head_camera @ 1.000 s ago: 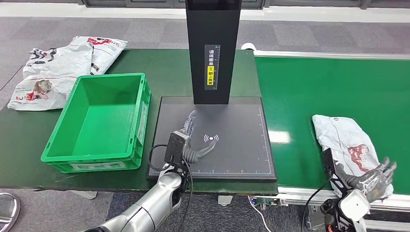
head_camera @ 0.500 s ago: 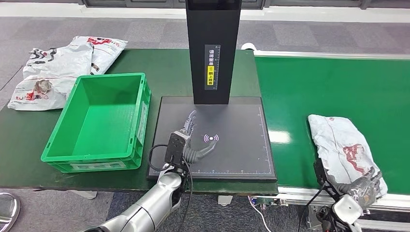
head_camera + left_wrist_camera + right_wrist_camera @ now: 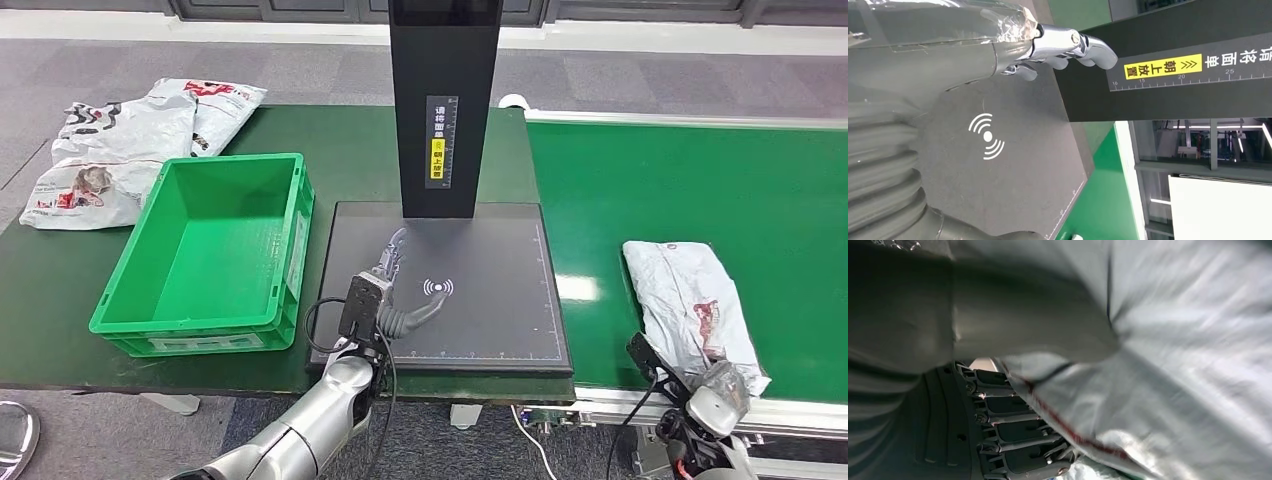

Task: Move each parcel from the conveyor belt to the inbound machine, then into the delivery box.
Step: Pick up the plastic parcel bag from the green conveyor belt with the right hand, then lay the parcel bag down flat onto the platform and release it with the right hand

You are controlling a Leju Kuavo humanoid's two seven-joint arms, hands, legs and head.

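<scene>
A crumpled white parcel (image 3: pixel 685 300) with red print lies on the green conveyor belt (image 3: pixel 680 170), near its front edge. My right hand (image 3: pixel 722 385) grips the parcel's near end. In the right wrist view the parcel (image 3: pixel 1188 365) passes between the thumb (image 3: pixel 1023 325) and the dark fingers (image 3: pixel 1013 440). My left hand (image 3: pixel 395 290) rests open on the inbound machine's dark scan plate (image 3: pixel 490 320), fingers pointing toward its black column (image 3: pixel 445 100). The left wrist view shows the left hand (image 3: pixel 948 50) over the plate's white signal mark (image 3: pixel 986 136). The green delivery box (image 3: pixel 230 160) stands left of the plate with nothing in it.
Several white parcels (image 3: pixel 120 140) lie on the green table behind and to the left of the box. The conveyor's metal front rail (image 3: pixel 600 405) runs just in front of my right hand. A cable loops beside my left wrist.
The parcel has slid left along the belt's front edge. My right hand went from spread at its near corner to closed on its near end. The left hand has stayed put.
</scene>
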